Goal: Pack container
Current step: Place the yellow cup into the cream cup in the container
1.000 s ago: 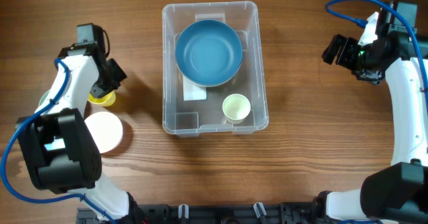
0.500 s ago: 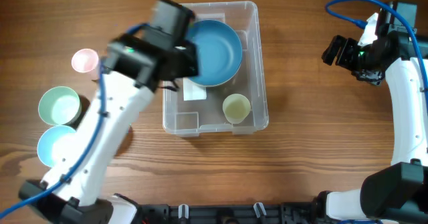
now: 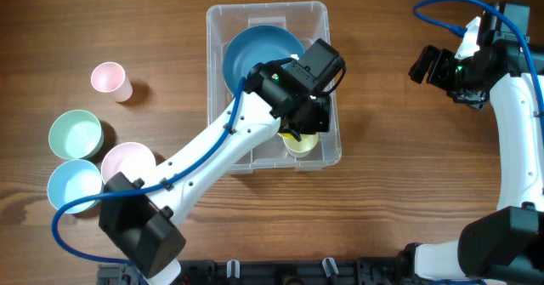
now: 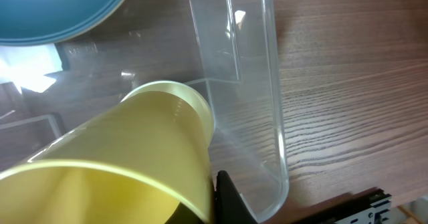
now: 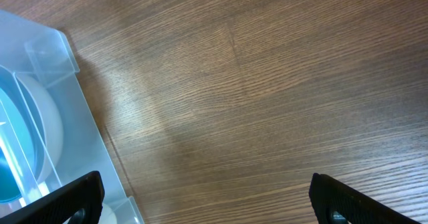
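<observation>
The clear container (image 3: 327,31) stands at the table's middle with a large blue bowl (image 3: 255,51) in its far half. My left gripper (image 3: 299,125) reaches into the container's near right corner, shut on a yellow cup (image 3: 293,138). The left wrist view shows the yellow cup (image 4: 120,157) filling the frame, just inside the container wall (image 4: 271,83), with the blue bowl (image 4: 60,10) and the white label (image 4: 27,70) behind. A pale cup seen there earlier still shows under the gripper. My right gripper (image 3: 425,64) is open and empty over bare wood, right of the container (image 5: 47,97).
On the left of the table are a small pink cup (image 3: 109,79), a green bowl (image 3: 76,134), a pink bowl (image 3: 127,159) and a light blue bowl (image 3: 72,185). My left arm stretches diagonally from the front left across the container's near edge.
My left arm has swung from the table's left side across to the container, carrying the yellow cup to its near right corner. The right arm has not moved.
</observation>
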Tool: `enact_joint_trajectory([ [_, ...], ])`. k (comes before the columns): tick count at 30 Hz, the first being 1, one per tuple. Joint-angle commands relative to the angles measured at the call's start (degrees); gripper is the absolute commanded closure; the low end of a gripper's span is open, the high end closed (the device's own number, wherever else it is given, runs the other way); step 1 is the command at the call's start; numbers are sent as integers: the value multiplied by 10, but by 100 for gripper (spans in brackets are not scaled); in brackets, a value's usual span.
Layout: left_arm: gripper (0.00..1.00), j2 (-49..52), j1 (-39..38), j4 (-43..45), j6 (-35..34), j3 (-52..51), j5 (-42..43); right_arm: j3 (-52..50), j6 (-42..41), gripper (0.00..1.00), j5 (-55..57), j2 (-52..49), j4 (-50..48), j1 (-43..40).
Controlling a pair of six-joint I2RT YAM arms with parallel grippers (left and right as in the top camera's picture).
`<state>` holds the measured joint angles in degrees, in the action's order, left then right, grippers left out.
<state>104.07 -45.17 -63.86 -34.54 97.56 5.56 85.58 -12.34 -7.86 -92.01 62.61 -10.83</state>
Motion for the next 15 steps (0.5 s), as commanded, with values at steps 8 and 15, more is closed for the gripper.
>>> enact_joint_trajectory([
  [8,65,0,12,-2,-5,5,-11,0,4,1,5,-5,3,0],
  [15,61,-87,334,-15,18,8,-119,0,3,1,5,-5,2,0],
])
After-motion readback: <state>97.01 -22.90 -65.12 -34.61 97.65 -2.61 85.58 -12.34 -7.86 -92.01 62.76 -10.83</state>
